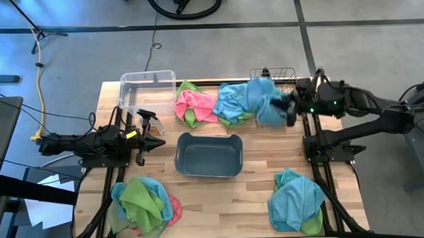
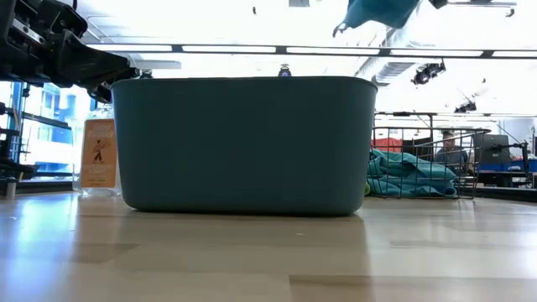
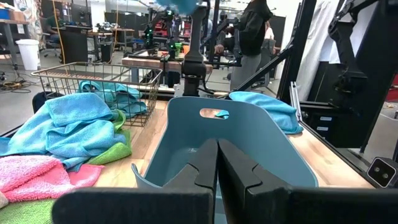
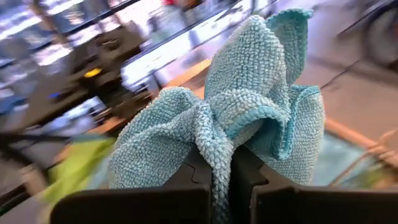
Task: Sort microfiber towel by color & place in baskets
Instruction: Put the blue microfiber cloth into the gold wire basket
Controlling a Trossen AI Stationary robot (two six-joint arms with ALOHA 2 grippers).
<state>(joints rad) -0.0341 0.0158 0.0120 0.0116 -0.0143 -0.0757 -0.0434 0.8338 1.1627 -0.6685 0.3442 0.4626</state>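
Note:
My right gripper [image 1: 287, 106] is high above the table's far right, shut on a light blue microfiber towel [image 1: 265, 103], which shows at the top of the low view [image 2: 377, 10]. Behind it stands the dark wire basket [image 1: 273, 76], with blue towels in it [image 2: 407, 174]. The grey-blue tub [image 1: 208, 155] sits mid-table and the clear bin [image 1: 148, 93] at the far left. My left gripper [image 1: 156, 140] is shut on nothing, level, pointing at the tub [image 3: 224, 137]. My right gripper pinches a bunched fold of the blue towel [image 4: 214, 140] between its two fingers [image 4: 249, 171], with several layers gathered together. The fingers point toward the table's left, slanting slightly down. The towel is lifted clear of the table and billows out past the fingertips, slack.
A pink and green towel heap [image 1: 195, 104] and a blue heap [image 1: 231, 101] lie at the far middle. A green, blue and pink heap [image 1: 141, 203] lies near left, a blue heap [image 1: 297, 201] near right. Bare wood shows around the tub.

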